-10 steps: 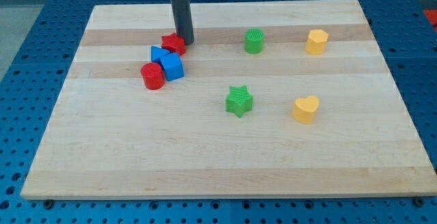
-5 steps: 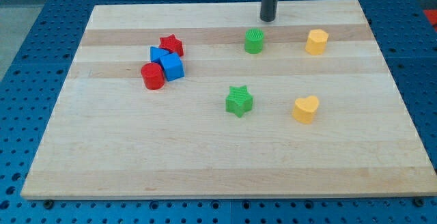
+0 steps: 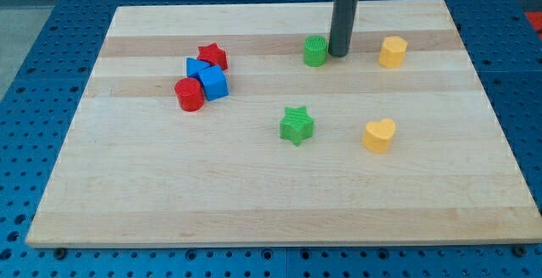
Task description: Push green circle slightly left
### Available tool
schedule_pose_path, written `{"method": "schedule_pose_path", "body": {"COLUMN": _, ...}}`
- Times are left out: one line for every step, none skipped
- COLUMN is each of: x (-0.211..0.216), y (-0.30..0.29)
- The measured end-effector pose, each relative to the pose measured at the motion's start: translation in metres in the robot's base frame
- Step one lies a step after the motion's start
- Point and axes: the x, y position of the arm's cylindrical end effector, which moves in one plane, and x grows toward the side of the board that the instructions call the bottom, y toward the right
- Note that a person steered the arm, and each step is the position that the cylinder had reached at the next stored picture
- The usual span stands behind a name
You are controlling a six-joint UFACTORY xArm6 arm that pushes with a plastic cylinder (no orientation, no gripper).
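Note:
The green circle [image 3: 315, 51] stands on the wooden board [image 3: 271, 185] in the upper middle of the view. My tip [image 3: 339, 54] is just to its right, close to its side or touching it; I cannot tell which. The dark rod rises straight up from there to the view's top.
A yellow block [image 3: 392, 52] lies right of my tip. A yellow heart [image 3: 378, 136] and a green star [image 3: 296, 125] lie lower. At the left a red star [image 3: 213, 55], two blue blocks [image 3: 212, 83] and a red cylinder [image 3: 190, 95] cluster together.
My tip left the red star, went right along the board's top edge, then came down to the right side of the green circle. No block has visibly moved.

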Motion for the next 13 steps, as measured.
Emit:
{"method": "schedule_pose_path", "body": {"x": 0.003, "y": -0.017}}
{"method": "schedule_pose_path", "body": {"x": 0.006, "y": -0.032}}
{"method": "schedule_pose_path", "body": {"x": 0.010, "y": -0.047}}
{"method": "schedule_pose_path", "body": {"x": 0.013, "y": -0.060}}
{"method": "schedule_pose_path", "body": {"x": 0.017, "y": -0.072}}
{"method": "schedule_pose_path", "body": {"x": 0.022, "y": -0.082}}
{"method": "schedule_pose_path", "body": {"x": 0.027, "y": -0.094}}
{"method": "schedule_pose_path", "body": {"x": 0.032, "y": -0.103}}
{"method": "schedule_pose_path", "body": {"x": 0.036, "y": -0.073}}
{"method": "schedule_pose_path", "body": {"x": 0.036, "y": -0.049}}
{"method": "schedule_pose_path", "body": {"x": 0.008, "y": -0.051}}
{"method": "schedule_pose_path", "body": {"x": -0.001, "y": -0.065}}
{"method": "schedule_pose_path", "body": {"x": 0.000, "y": -0.081}}
